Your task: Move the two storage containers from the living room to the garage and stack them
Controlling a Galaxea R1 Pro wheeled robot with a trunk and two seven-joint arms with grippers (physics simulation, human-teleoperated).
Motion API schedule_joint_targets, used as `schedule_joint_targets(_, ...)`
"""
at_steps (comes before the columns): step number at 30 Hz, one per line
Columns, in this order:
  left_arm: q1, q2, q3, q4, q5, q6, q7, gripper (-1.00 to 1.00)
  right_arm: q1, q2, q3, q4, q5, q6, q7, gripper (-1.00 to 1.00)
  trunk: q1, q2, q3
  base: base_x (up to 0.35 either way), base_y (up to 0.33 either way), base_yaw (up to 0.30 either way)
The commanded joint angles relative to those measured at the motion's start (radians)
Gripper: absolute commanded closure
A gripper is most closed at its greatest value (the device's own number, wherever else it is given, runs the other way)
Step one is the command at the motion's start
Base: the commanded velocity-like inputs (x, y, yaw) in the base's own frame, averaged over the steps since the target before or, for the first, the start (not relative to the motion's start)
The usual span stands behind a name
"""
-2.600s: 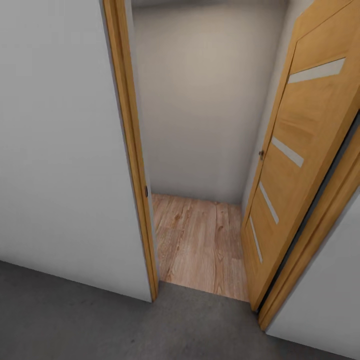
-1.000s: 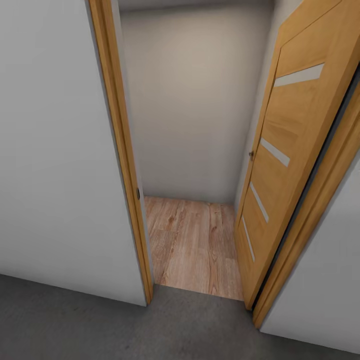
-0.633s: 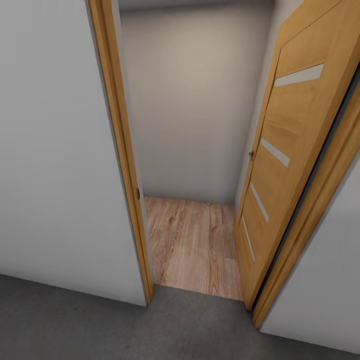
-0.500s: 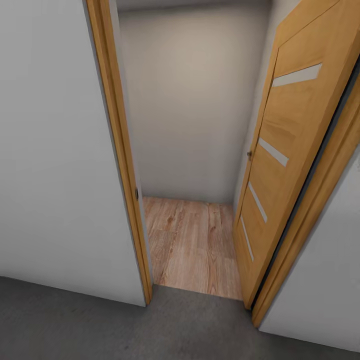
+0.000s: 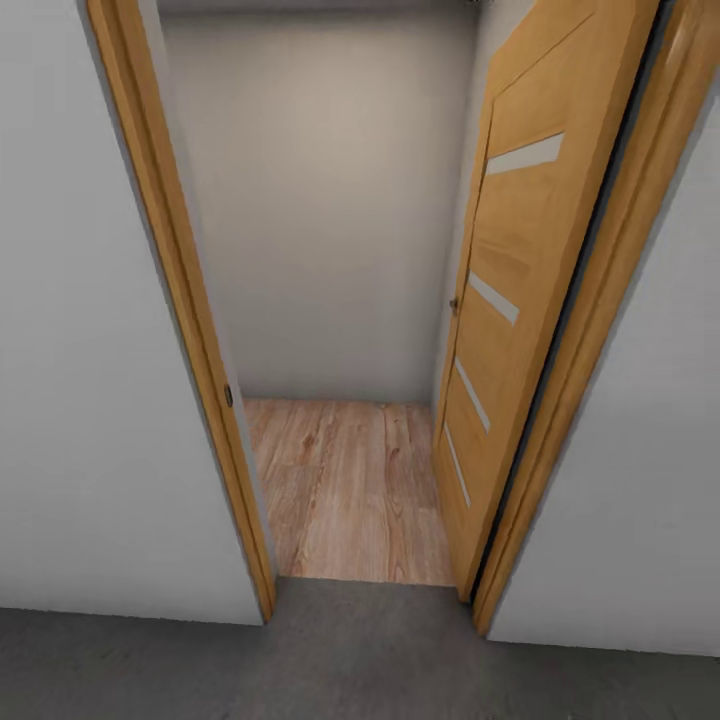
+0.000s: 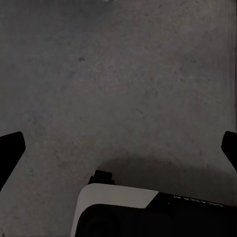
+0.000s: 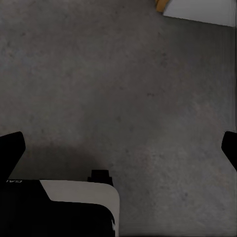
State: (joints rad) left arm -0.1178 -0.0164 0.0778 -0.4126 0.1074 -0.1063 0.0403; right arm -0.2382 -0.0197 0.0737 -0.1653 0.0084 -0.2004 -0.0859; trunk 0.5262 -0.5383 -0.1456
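Ahead of me an open doorway: a wooden door [image 5: 500, 330] swung inward on the right, its frame [image 5: 180, 300] on the left, grey walls [image 5: 90, 400] flanking, light plank flooring [image 5: 350, 490] running to a back wall. I stand on the dark concrete floor [image 5: 350, 660]. My left gripper [image 6: 118, 148] and right gripper [image 7: 118, 148] hang over it, fingers spread wide, empty.

dark grey rough concrete floor [image 5: 370, 660], bare
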Motion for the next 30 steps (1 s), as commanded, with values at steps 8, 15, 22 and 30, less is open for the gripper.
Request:
schedule_joint_targets(8,-0.001,0.000,0.002,0.000,0.008,-0.004,0.000,-1.00,-0.001,0.000,0.008,0.001,0.004,-0.002,-0.006,-1.00,0.000,-0.002,-0.002,0.000,0.000,-0.216)
schedule_joint_targets(15,0.000,0.001,0.002,0.000,0.008,-0.015,0.000,-1.00,-0.001,0.000,0.008,0.001,0.005,-0.002,-0.007,-1.00,0.000,-0.002,-0.002,0.000,0.000,-0.020)
schedule_joint_targets(22,-0.001,0.005,0.002,0.000,0.006,-0.019,0.000,-1.00,-0.001,0.000,0.008,0.001,0.007,-0.002,-0.007,-1.00,0.000,-0.002,-0.002,0.080,0.000,-0.001)
schedule_joint_targets(30,-0.001,0.005,0.002,0.000,0.007,-0.018,0.000,-1.00,-0.001,0.000,0.010,0.001,0.006,-0.002,-0.008,-1.00,0.000,-0.002,-0.002,0.155,0.000,0.000)
